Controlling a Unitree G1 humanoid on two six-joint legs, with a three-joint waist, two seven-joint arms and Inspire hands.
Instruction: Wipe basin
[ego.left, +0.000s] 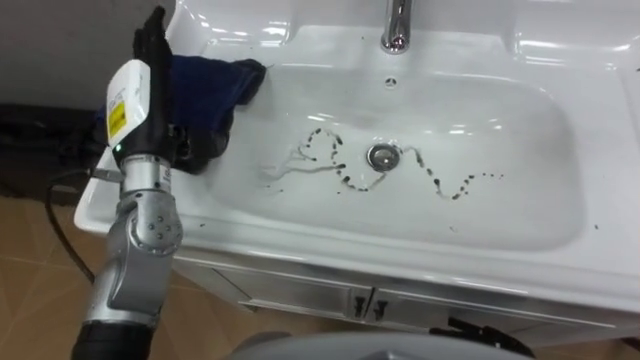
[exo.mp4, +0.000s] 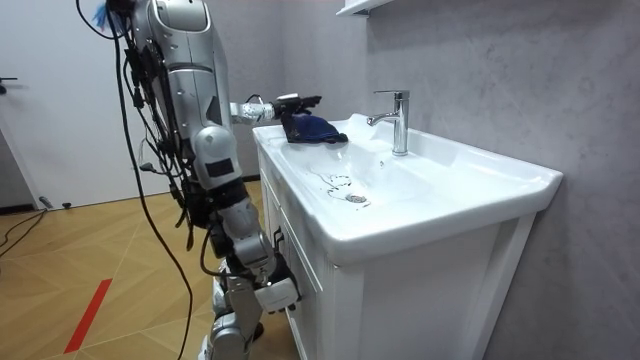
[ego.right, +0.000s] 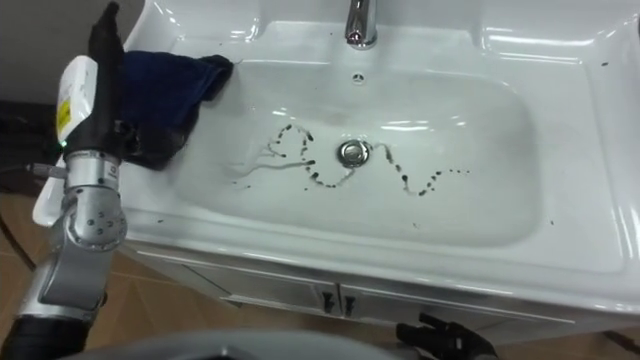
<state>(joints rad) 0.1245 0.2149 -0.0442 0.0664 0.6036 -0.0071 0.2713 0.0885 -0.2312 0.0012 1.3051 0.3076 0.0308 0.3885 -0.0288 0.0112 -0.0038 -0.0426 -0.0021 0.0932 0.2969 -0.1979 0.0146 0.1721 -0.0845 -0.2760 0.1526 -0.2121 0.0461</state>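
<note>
The white basin (ego.left: 560, 150) has a squiggly line of dark dirt (ego.left: 450, 187) running past its drain (ego.left: 382, 155). A dark blue cloth (ego.left: 215, 95) lies bunched on the basin's left rim and hangs partly into the bowl. My left hand (ego.left: 150, 45) is just left of the cloth and slightly above it, fingers straight and pointing away from me, holding nothing. In the room view the left hand (exo.mp4: 293, 102) hovers over the cloth (exo.mp4: 312, 128). My right hand (exo.mp4: 272, 296) hangs low in front of the cabinet, and dark fingers (ego.left: 490, 338) peek in at the bottom edge.
A chrome faucet (ego.left: 397, 25) stands at the back centre of the basin. White cabinet doors (ego.left: 300, 295) sit under the counter. A grey wall is behind the sink, and wood floor (ego.left: 40, 290) lies to my left. I stand close against the cabinet front.
</note>
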